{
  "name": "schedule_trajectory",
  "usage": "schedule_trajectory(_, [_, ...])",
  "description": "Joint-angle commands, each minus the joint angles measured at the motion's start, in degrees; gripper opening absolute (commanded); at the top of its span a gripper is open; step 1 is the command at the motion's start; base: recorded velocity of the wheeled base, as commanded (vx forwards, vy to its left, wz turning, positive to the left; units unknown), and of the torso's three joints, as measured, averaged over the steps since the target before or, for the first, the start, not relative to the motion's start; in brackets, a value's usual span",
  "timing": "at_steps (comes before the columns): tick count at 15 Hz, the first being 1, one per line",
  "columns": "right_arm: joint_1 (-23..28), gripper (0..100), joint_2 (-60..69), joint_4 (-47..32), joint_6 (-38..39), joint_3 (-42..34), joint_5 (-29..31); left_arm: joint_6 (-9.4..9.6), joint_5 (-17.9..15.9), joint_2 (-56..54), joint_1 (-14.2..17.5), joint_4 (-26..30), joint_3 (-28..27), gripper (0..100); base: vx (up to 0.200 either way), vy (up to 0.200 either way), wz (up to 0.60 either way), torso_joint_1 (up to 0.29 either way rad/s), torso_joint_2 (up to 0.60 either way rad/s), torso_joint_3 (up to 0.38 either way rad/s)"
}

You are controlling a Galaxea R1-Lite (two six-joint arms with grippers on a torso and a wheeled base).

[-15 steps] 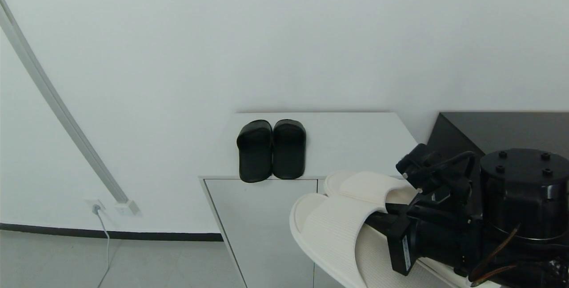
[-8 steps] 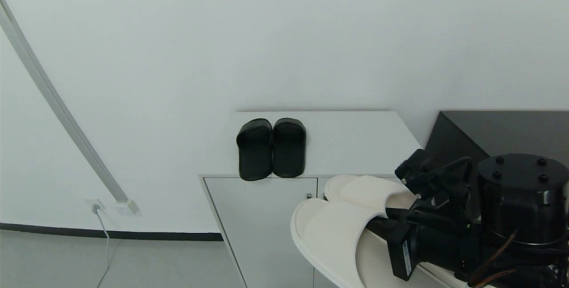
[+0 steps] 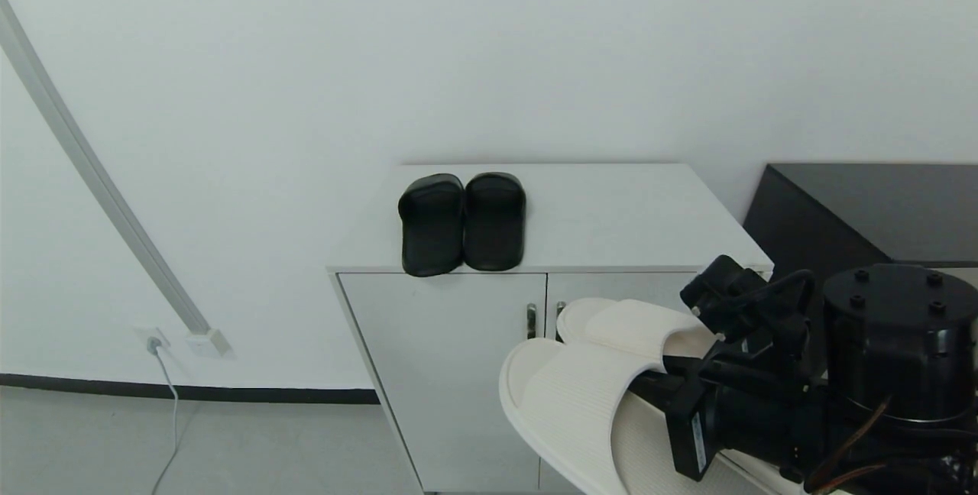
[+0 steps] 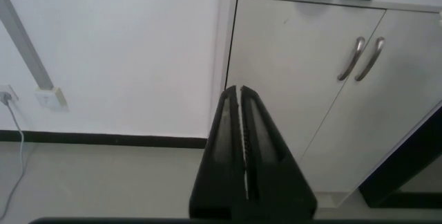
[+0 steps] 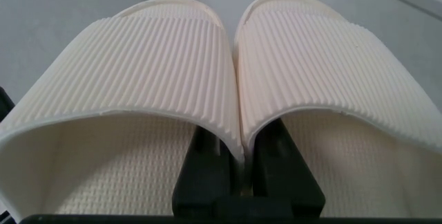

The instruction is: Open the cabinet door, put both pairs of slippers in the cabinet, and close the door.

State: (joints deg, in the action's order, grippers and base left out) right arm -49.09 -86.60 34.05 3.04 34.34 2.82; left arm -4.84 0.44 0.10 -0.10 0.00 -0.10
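Note:
A pair of black slippers sits side by side on the white cabinet, near its front left edge. Both cabinet doors are closed, with two metal handles at the middle seam. My right gripper hangs in front of the right door, shut on a pair of white ribbed slippers. The right wrist view has the white slippers pressed together, my right gripper pinching their inner walls. My left gripper is shut and empty, low in front of the doors and handles.
A black cabinet stands right of the white one. A grey conduit runs down the wall to a socket with a cable. There is open grey floor left of the cabinet.
The head view has shifted, so the cabinet sits higher in the picture and its handles now show. The right gripper still holds the white slippers in the same place.

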Motion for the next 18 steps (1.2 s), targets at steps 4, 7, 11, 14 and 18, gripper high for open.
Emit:
schedule_trajectory(4, [-0.04,0,0.03,0.05,-0.05,-0.24,0.08,0.09,0.0,-0.01,0.01,0.0,0.01,100,0.0,0.0,0.0,-0.222,0.55,0.321])
schedule_trajectory(7, [-0.04,0,0.03,0.05,-0.05,-0.59,0.0,0.09,0.0,-0.01,0.01,0.0,0.01,100,0.0,0.0,0.0,-0.204,0.53,0.325])
schedule_trajectory(11, [-0.04,0,0.03,0.05,-0.05,-0.59,0.08,0.09,0.0,-0.01,0.01,0.0,0.01,100,0.0,0.0,0.0,-0.177,0.51,0.317])
schedule_trajectory(14, [-0.04,0,-0.23,0.05,-0.05,-0.59,0.08,0.09,0.0,-0.01,0.01,0.0,0.01,100,0.0,0.0,0.0,-0.155,0.49,0.328])
schedule_trajectory(18, [-0.13,0,-0.15,0.05,-0.14,-1.21,0.17,0.27,0.0,-0.01,0.01,0.0,0.01,100,0.0,0.0,0.0,-0.128,0.47,0.333])
